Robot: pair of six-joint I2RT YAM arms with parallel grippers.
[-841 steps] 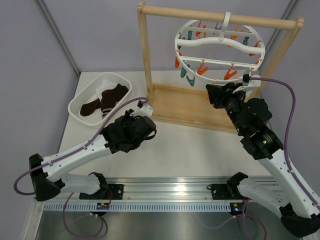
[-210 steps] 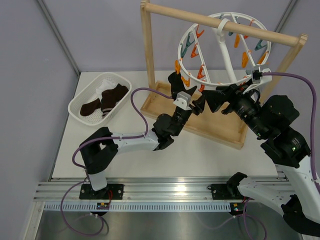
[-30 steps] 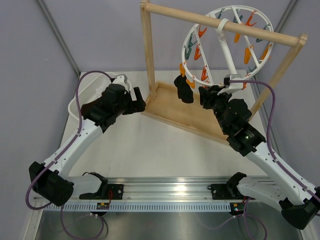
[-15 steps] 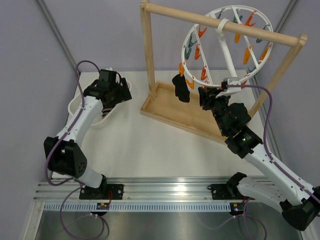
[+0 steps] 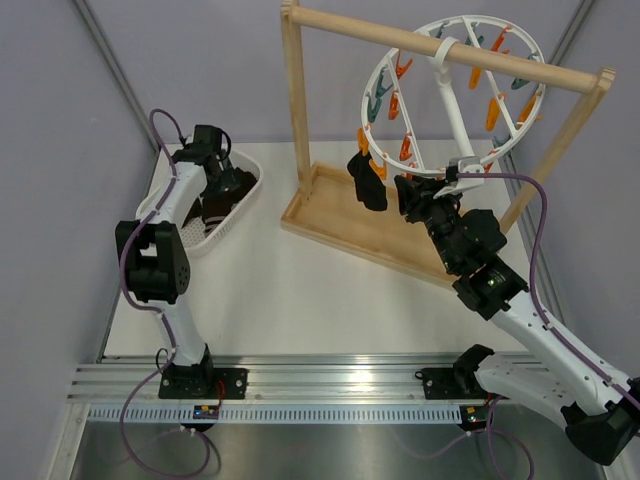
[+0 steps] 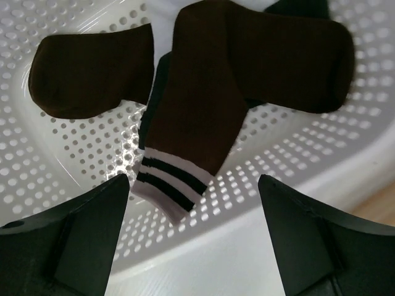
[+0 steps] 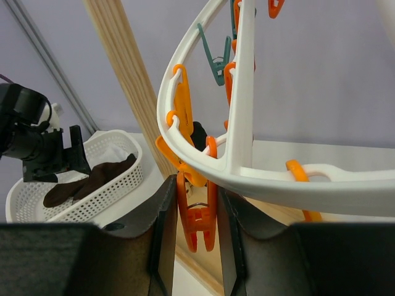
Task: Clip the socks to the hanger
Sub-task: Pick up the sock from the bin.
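1. Since a second ago the left arm has swung away from the foot of the wooden stand (image 5: 296, 90) and folded back. The left gripper (image 5: 235, 185) now hangs over the white mesh basket (image 5: 190, 236) at the table's (image 5: 300, 290) far left.
2. The right arm has hardly shifted in that time and is still at the lower rim of the hanger (image 5: 452, 110).
3. Left gripper (image 6: 194, 240): fingers spread wide, nothing between them, above the socks and not touching them.
4. Below it in the basket (image 6: 278, 154) lies a dark brown sock (image 6: 197, 105) with a white, black-striped cuff pointing toward the camera. A second dark brown sock (image 6: 86, 74) lies to its left, apart from it.
5. Right gripper (image 7: 196, 243): fingers closed against both sides of an orange clip (image 7: 196, 222) that hangs from the hanger's (image 7: 241, 92) ring.
6. In the overhead view the right gripper (image 5: 408, 190) is at the ring's lowest edge.
7. Hanger: hooked on the stand's top bar, its ring tilted steeply with the face turned toward the arms.
8. One black sock (image 5: 367, 182) hangs from a clip on the ring's left side, above the stand's base and just left of the right gripper.
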